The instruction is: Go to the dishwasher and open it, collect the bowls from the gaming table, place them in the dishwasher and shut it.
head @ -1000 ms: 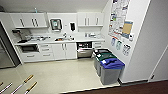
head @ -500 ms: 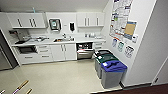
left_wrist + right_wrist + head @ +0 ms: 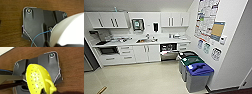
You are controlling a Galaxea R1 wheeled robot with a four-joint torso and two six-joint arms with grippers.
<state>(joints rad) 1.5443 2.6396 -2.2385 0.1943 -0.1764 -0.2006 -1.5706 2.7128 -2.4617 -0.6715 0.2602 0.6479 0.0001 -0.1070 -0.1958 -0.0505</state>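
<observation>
The dishwasher (image 3: pixel 168 52) sits under the white counter (image 3: pixel 159 41) at the far side of the kitchenette, to the right of the sink. Its dark inside with racks shows, and its steel door hangs part-way down. In the right wrist view a yellow-green bowl (image 3: pixel 37 80) with small holes and a stubby handle hangs over brown wood floor, with my right gripper (image 3: pixel 46 91) shut on its handle end. A large white rounded shape (image 3: pixel 67 31) lies close to the left wrist camera; I cannot tell what it is. The gaming table is almost out of view.
Three lidded bins (image 3: pixel 197 72), black, green and blue, stand in a row along the right wall, just right of the dishwasher. White cabinets and drawers (image 3: pixel 127 53) line the back. Pale floor (image 3: pixel 141 77) lies open between me and the counter. Posters (image 3: pixel 206 17) cover the right wall.
The whole head picture has shifted a little as the robot drives closer to the kitchenette; the bins now sit lower and larger. Nothing in the room has moved.
</observation>
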